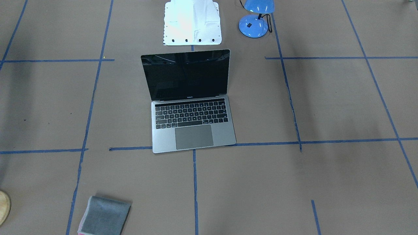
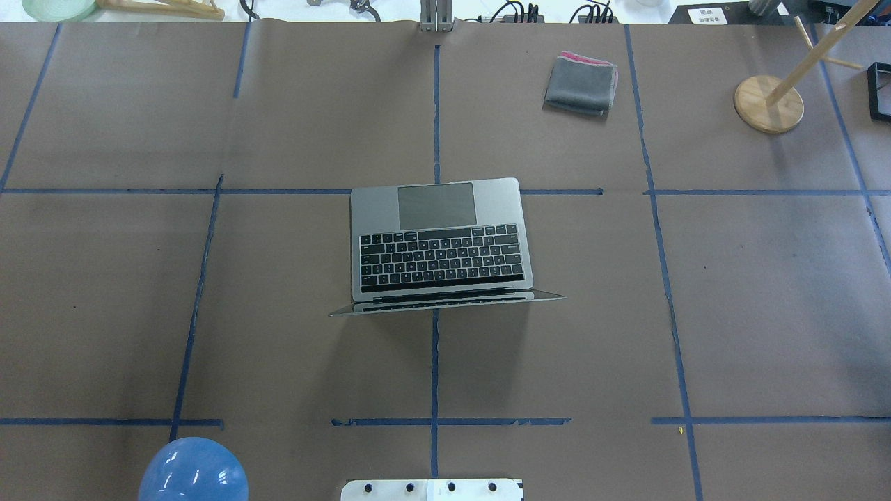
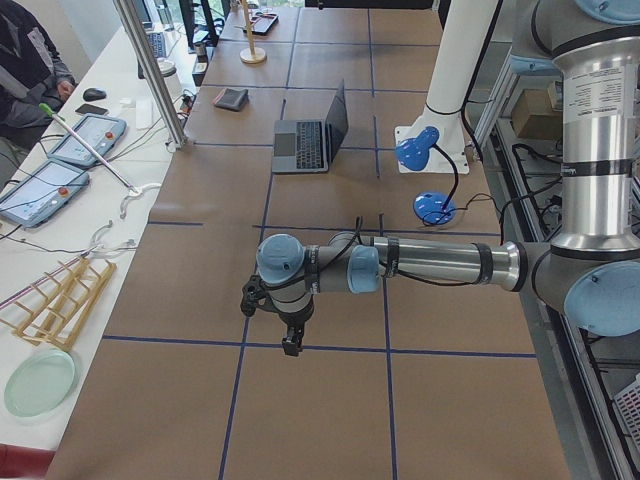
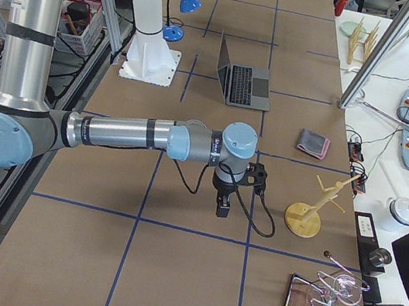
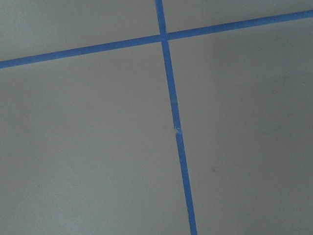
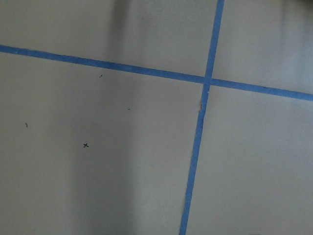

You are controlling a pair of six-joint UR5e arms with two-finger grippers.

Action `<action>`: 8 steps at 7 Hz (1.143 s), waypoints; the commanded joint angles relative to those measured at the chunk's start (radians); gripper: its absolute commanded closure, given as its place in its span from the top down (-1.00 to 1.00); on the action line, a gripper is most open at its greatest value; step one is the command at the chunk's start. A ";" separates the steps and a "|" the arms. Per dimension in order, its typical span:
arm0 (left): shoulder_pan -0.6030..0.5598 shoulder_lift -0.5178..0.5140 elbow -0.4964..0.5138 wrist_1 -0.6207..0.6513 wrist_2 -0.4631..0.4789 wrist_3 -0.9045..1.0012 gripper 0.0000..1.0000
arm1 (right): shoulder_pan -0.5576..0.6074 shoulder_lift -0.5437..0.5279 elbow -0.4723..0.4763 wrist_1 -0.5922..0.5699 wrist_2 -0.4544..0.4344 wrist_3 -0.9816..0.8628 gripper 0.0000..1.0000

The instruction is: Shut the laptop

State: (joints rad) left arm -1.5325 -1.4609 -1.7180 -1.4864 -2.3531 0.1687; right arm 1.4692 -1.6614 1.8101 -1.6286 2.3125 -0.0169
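**While the laptop (image 1: 192,120) is standing open mid-table, both arms are hovering apart from it**

Although both arms are reaching out over the table (image 1: 326,98), neither is touching the laptop. It is sitting at the middle of the brown paper surface, near the white mount base (image 1: 192,23). Its front edge is lying over a line of blue tape. The lid is standing raised, leaning back a little, with the black screen facing away from the robot and the keyboard and trackpad showing.

The left gripper (image 3: 291,343) is hanging pointed downward above bare paper, well apart from the laptop. It is showing only in the side view, so I cannot tell how wide its fingers are standing. The right gripper (image 4: 222,205) is likewise hanging pointed downward over bare paper, well away at the other end, and its opening cannot be judged either. Nothing is showing in either gripper's hold. Both wrist cameras are showing only paper and crossing tape lines.

A blue desk lamp (image 1: 253,19) is standing beside the mount base. A folded grey cloth (image 2: 581,83) is lying near the far edge.
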 commanded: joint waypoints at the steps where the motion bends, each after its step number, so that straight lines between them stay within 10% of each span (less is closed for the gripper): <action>1: 0.000 0.002 -0.020 0.003 0.000 -0.002 0.99 | -0.001 0.000 0.006 -0.001 -0.001 0.000 1.00; 8: 0.006 -0.145 -0.043 -0.124 -0.084 -0.154 0.99 | -0.074 0.009 0.115 0.163 0.085 0.267 0.90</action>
State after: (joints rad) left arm -1.5287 -1.6007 -1.7546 -1.5673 -2.4064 0.1115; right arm 1.4303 -1.6488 1.9141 -1.5495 2.3524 0.1306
